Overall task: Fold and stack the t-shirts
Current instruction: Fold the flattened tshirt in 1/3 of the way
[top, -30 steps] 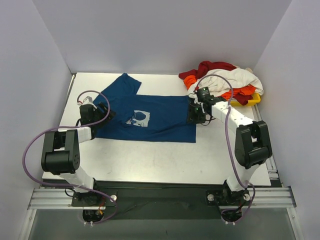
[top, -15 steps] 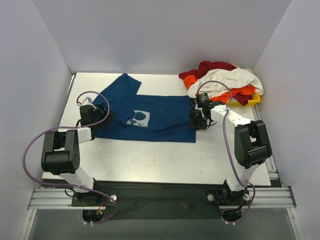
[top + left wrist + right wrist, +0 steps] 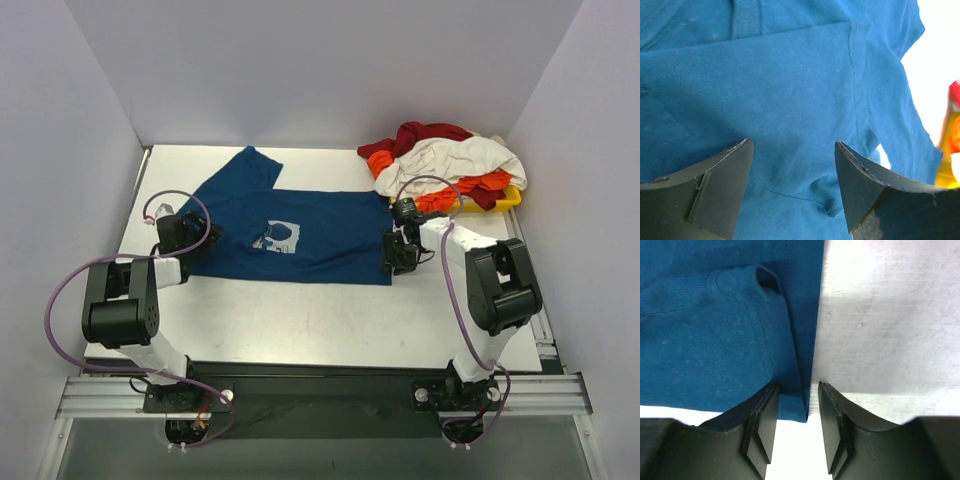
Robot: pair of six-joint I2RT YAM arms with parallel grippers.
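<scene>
Your left gripper (image 3: 196, 240) is spread wide with nothing in it. Through the left wrist camera, both dark fingers (image 3: 715, 185) stand well apart over blue cloth. A seam runs down between them and a ribbed band crosses the top of the view. You cannot tell from here whether the tips are touching the fabric.

The dark blue t-shirt (image 3: 320, 240) lies spread out flat across the middle of the white table (image 3: 300, 320). Its pale print (image 3: 278, 237) faces up, and one sleeve (image 3: 248, 165) points toward the far wall. Your left gripper sits at the shirt's left end.

Now to your right gripper (image 3: 398, 256), parked at the shirt's right edge near the near corner. The right wrist camera shows the stitched hem (image 3: 805, 340) running straight down into the gap between the two fingers (image 3: 760, 425). The jaws are partly apart and not pinched. Blue cloth lies to the left of the gap and bare table to the right, and the hem's corner sits just between the tips. Nothing is lifted, and the cloth lies flat.

At the far right corner the other t-shirts are heaped together. The dark red one (image 3: 430, 133) is at the back, the white one (image 3: 465, 158) is draped across the top, and orange (image 3: 378, 160) pokes out at the sides. The heap rests on a yellow tray (image 3: 508, 198), well apart from the left arm and just beyond the right one.
</scene>
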